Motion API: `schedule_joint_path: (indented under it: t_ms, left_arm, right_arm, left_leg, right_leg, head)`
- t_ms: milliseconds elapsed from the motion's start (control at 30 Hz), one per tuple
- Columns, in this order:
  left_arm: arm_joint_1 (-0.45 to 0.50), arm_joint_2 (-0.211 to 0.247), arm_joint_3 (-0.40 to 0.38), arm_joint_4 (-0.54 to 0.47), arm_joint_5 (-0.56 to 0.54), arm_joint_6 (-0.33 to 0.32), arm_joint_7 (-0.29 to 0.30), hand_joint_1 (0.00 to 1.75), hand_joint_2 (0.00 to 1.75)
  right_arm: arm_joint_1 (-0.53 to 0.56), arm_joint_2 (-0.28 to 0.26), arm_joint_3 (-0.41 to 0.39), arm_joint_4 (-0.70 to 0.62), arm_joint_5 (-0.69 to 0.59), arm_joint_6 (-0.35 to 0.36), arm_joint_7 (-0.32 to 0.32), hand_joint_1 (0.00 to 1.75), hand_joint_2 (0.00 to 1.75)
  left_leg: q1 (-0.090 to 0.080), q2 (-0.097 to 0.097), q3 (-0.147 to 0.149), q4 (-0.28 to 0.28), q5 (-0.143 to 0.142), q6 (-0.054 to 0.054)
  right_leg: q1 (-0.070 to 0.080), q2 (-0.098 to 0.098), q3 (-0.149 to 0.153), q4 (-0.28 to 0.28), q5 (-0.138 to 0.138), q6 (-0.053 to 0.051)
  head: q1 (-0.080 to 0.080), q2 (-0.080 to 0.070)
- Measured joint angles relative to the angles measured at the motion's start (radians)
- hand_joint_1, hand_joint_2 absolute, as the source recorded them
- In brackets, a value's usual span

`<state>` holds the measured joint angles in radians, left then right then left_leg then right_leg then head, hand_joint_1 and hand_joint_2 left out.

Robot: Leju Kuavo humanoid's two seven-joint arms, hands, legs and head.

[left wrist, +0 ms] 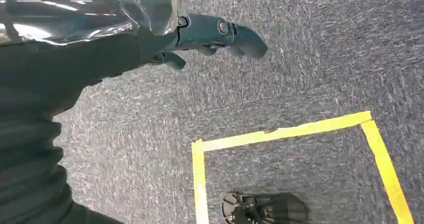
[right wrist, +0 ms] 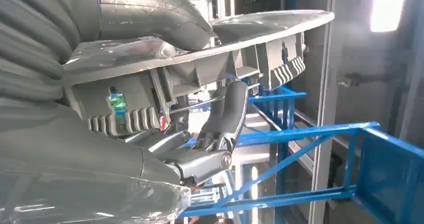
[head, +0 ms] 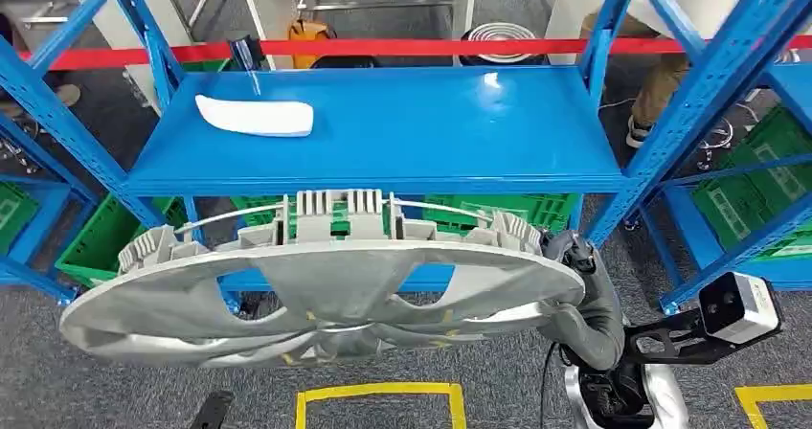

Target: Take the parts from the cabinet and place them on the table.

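A large silver wheel cover (head: 326,295) hangs flat in front of the blue cabinet shelf (head: 431,132), with its ribbed clips facing up. My right hand (head: 582,295) grips its right rim. In the right wrist view the thumb (right wrist: 150,14) lies on one face of the wheel cover (right wrist: 270,24) and the darker fingers (right wrist: 225,114) hook under the clip side. A white curved part (head: 257,116) lies at the shelf's back left. My left hand (left wrist: 210,34) hangs over the grey carpet, its fingers apart and holding nothing.
Green crates (head: 105,237) sit on the lower shelf level and at the right (head: 766,180). Blue uprights (head: 670,103) frame the shelf. A red band (head: 383,46) runs behind it. Yellow tape (head: 383,391) marks a floor square. A person's leg and shoe (head: 656,94) show at the back right.
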<state>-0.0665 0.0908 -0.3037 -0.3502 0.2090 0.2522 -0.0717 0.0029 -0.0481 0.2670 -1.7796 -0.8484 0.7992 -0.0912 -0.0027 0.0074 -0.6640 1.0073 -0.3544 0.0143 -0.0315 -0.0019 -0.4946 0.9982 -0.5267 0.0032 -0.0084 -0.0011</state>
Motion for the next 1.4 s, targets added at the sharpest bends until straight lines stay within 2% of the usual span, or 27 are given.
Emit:
schedule_joint_path:
  t_ms: [33,100,167,233,300,333,367,467,500,533,633,667,733,800,833,867,900,1000,1033,1067,1133,1167,1200,1267,1333,1367,1400]
  left_arm:
    - [0.0,0.0,0.0,0.001,0.0,0.0,0.0,0.0,1.75]
    - [0.0,0.001,0.0,0.003,-0.01,0.001,0.0,0.0,1.75]
    - [-0.001,0.0,0.0,0.003,-0.023,0.001,0.005,0.0,1.75]
    - [-0.001,0.0,0.0,0.004,-0.033,0.001,0.013,0.0,1.75]
    - [-0.002,0.001,0.0,0.004,-0.042,0.001,0.016,0.0,1.75]
    - [-0.005,0.003,0.0,0.003,-0.045,0.001,0.018,0.0,1.75]
    - [-0.008,0.005,0.0,0.003,-0.048,0.001,0.019,0.0,1.75]
    - [-0.011,0.007,0.0,0.003,-0.053,0.002,0.02,0.0,1.75]
    - [-0.012,0.008,0.0,0.003,-0.054,0.002,0.021,0.0,1.75]
    - [-0.017,0.006,0.0,0.003,-0.054,0.002,0.021,0.0,1.75]
    - [-0.021,0.003,0.003,-0.003,-0.061,0.003,0.026,0.0,1.75]
    - [-0.02,0.003,0.005,-0.003,-0.061,0.003,0.027,0.0,1.75]
    - [-0.016,0.002,0.011,-0.003,-0.063,0.003,0.031,0.0,1.75]
    - [-0.013,0.002,0.016,-0.003,-0.063,0.003,0.032,0.0,1.75]
    - [-0.012,0.002,0.018,-0.003,-0.063,0.003,0.032,0.0,1.75]
    - [-0.01,0.002,0.019,-0.003,-0.063,0.004,0.032,0.0,1.75]
    - [-0.009,0.002,0.02,-0.004,-0.063,0.004,0.032,0.0,1.75]
    - [0.001,0.002,0.031,-0.004,-0.064,0.01,0.03,0.0,1.75]
    - [0.005,0.003,0.033,-0.003,-0.064,0.011,0.03,0.0,1.75]
    - [0.007,0.003,0.034,-0.003,-0.065,0.011,0.03,0.0,1.75]
    - [0.007,0.005,0.038,-0.004,-0.066,0.014,0.03,0.0,1.75]
    - [0.006,0.004,0.041,-0.004,-0.067,0.014,0.03,0.0,1.75]
    - [0.007,0.002,0.042,-0.004,-0.068,0.013,0.03,0.0,1.75]
    - [0.006,0.0,0.042,-0.004,-0.069,0.013,0.03,0.0,1.75]
    - [0.005,0.0,0.043,-0.004,-0.072,0.01,0.031,0.0,1.75]
    - [0.002,0.002,0.043,-0.005,-0.072,0.008,0.033,0.0,1.75]
    - [0.001,0.002,0.043,-0.005,-0.075,0.005,0.033,0.0,1.75]
  right_arm:
    - [-0.001,0.003,0.0,0.002,0.001,0.0,0.0,1.75,1.75]
    - [0.001,0.01,-0.003,0.001,0.008,0.002,-0.002,1.75,1.75]
    - [0.01,0.016,-0.011,0.001,0.015,0.003,-0.004,1.75,1.75]
    - [0.026,0.018,-0.022,0.0,0.019,0.006,-0.005,1.75,1.75]
    - [0.04,0.019,-0.031,-0.002,0.023,0.006,-0.005,1.75,1.75]
    - [0.044,0.021,-0.034,-0.005,0.025,0.007,-0.006,1.75,1.75]
    - [0.049,0.023,-0.037,-0.01,0.026,0.007,-0.008,1.75,1.75]
    - [0.055,0.028,-0.04,-0.019,0.027,0.011,-0.011,1.75,1.75]
    - [0.06,0.029,-0.041,-0.026,0.027,0.013,-0.012,1.75,1.75]
    - [0.061,0.029,-0.042,-0.027,0.027,0.016,-0.012,1.75,1.75]
    - [0.06,0.03,-0.042,-0.033,0.022,0.021,-0.009,1.75,1.75]
    - [0.06,0.03,-0.042,-0.033,0.021,0.023,-0.007,1.75,1.75]
    - [0.061,0.03,-0.042,-0.032,0.018,0.023,-0.006,1.75,1.75]
    - [0.061,0.03,-0.042,-0.033,0.015,0.023,-0.005,1.75,1.75]
    - [0.06,0.03,-0.043,-0.033,0.013,0.024,-0.005,1.75,1.75]
    - [0.057,0.031,-0.043,-0.033,0.012,0.024,-0.005,1.75,1.75]
    - [0.058,0.031,-0.043,-0.034,0.012,0.025,-0.004,1.75,1.75]
    - [0.058,0.031,-0.044,-0.034,0.008,0.026,-0.003,1.75,1.75]
    - [0.057,0.031,-0.044,-0.033,0.008,0.026,-0.003,1.75,1.75]
    - [0.057,0.031,-0.044,-0.032,0.008,0.026,-0.003,1.75,1.75]
    - [0.057,0.032,-0.044,-0.032,0.008,0.026,-0.003,1.75,1.75]
    - [0.055,0.032,-0.044,-0.032,0.008,0.026,-0.003,1.75,1.75]
    - [0.054,0.032,-0.044,-0.03,0.008,0.026,-0.003,1.75,1.75]
    - [0.053,0.032,-0.044,-0.024,0.008,0.026,-0.001,1.75,1.75]
    - [0.05,0.032,-0.044,-0.024,0.01,0.025,0.002,1.75,1.75]
    - [0.047,0.033,-0.044,-0.024,0.011,0.023,0.002,1.75,1.75]
    - [0.043,0.032,-0.045,-0.024,0.013,0.022,0.003,1.75,1.75]
  left_leg:
    - [0.004,-0.004,-0.007,0.017,-0.041,-0.01]
    - [0.008,-0.004,-0.042,0.141,-0.172,-0.025]
    - [0.013,-0.005,-0.074,0.293,-0.236,-0.033]
    - [0.016,-0.004,-0.037,0.304,-0.195,-0.032]
    - [0.016,-0.006,0.077,0.158,-0.135,-0.023]
    - [0.015,-0.013,0.156,0.05,-0.134,-0.013]
    - [0.011,-0.016,0.203,-0.025,-0.174,-0.006]
    - [-0.003,-0.017,0.191,-0.027,-0.159,0.011]
    - [-0.004,-0.013,0.181,-0.04,-0.139,0.025]
    - [0.006,-0.006,0.178,-0.052,-0.122,0.031]
    - [-0.001,-0.003,0.127,-0.053,-0.079,0.048]
    - [-0.004,-0.002,0.109,-0.051,-0.066,0.049]
    - [-0.006,0.001,0.071,-0.046,-0.041,0.046]
    - [-0.007,0.002,0.031,-0.033,-0.019,0.039]
    - [-0.007,0.001,0.016,-0.021,-0.011,0.034]
    - [-0.012,-0.001,0.001,-0.009,-0.006,0.028]
    - [-0.011,0.0,-0.006,-0.003,0.003,0.023]
    - [-0.005,-0.003,-0.012,-0.015,0.038,0.003]
    - [0.001,-0.005,-0.022,-0.01,0.029,0.0]
    - [0.002,-0.006,-0.031,0.012,-0.027,-0.009]
    - [0.011,-0.007,-0.058,0.152,-0.176,-0.028]
    - [0.014,-0.007,-0.068,0.227,-0.215,-0.034]
    - [0.016,-0.007,-0.07,0.295,-0.219,-0.037]
    - [0.018,-0.007,-0.017,0.285,-0.151,-0.036]
    - [0.017,-0.01,0.11,0.128,-0.114,-0.024]
    - [0.014,-0.014,0.187,0.019,-0.154,-0.012]
    - [0.009,-0.014,0.232,-0.053,-0.183,-0.006]
  right_leg:
    - [0.001,-0.003,-0.009,0.0,0.01,-0.007]
    - [0.001,-0.003,-0.03,0.002,0.034,-0.014]
    - [0.002,-0.003,-0.061,0.004,0.058,-0.011]
    - [0.002,-0.003,-0.088,0.006,0.077,-0.006]
    - [0.002,-0.002,-0.107,0.006,0.093,0.0]
    - [0.002,-0.001,-0.111,0.006,0.103,0.002]
    - [0.007,-0.001,-0.116,0.006,0.111,0.012]
    - [0.0,-0.001,-0.118,-0.002,0.136,0.033]
    - [0.002,0.0,-0.121,-0.01,0.147,0.04]
    - [0.0,-0.001,-0.131,0.006,0.128,0.034]
    - [0.004,0.0,-0.199,0.192,-0.037,0.008]
    - [0.004,0.0,-0.213,0.266,-0.063,0.011]
    - [0.004,0.0,-0.197,0.319,-0.038,0.035]
    - [0.004,0.0,-0.106,0.213,0.024,0.056]
    - [0.004,0.0,-0.034,0.117,0.025,0.051]
    - [0.009,-0.001,0.039,0.02,-0.017,0.036]
    - [0.012,0.001,0.05,-0.021,-0.037,0.026]
    - [0.016,0.0,0.022,-0.016,-0.012,0.006]
    - [0.003,-0.006,0.011,-0.018,0.002,0.0]
    - [0.005,-0.005,-0.001,-0.018,0.014,-0.009]
    - [0.006,-0.006,-0.031,-0.017,0.044,-0.013]
    - [0.007,-0.006,-0.045,-0.016,0.057,-0.012]
    - [0.007,-0.006,-0.065,-0.014,0.073,-0.009]
    - [0.007,-0.006,-0.098,-0.013,0.096,-0.004]
    - [0.008,-0.005,-0.118,-0.013,0.118,0.002]
    - [0.007,-0.005,-0.121,-0.013,0.125,0.007]
    - [0.011,-0.006,-0.122,-0.012,0.132,0.016]
  head:
    - [-0.001,0.0]
    - [-0.002,0.0]
    - [-0.002,0.0]
    - [-0.002,0.0]
    - [-0.002,0.0]
    - [-0.002,0.0]
    - [-0.002,0.0]
    - [-0.004,0.0]
    - [-0.002,0.0]
    - [-0.002,0.0]
    - [0.002,0.0]
    - [0.002,0.0]
    - [0.002,0.0]
    - [0.002,0.0]
    - [0.002,0.0]
    - [0.002,0.0]
    - [-0.002,0.0]
    - [0.0,0.0]
    - [0.002,0.0]
    - [-0.002,0.0]
    - [-0.003,0.0]
    - [-0.003,0.0]
    - [-0.003,0.0]
    - [-0.003,0.0]
    - [-0.003,0.0]
    - [-0.004,0.0]
    - [-0.003,0.0]
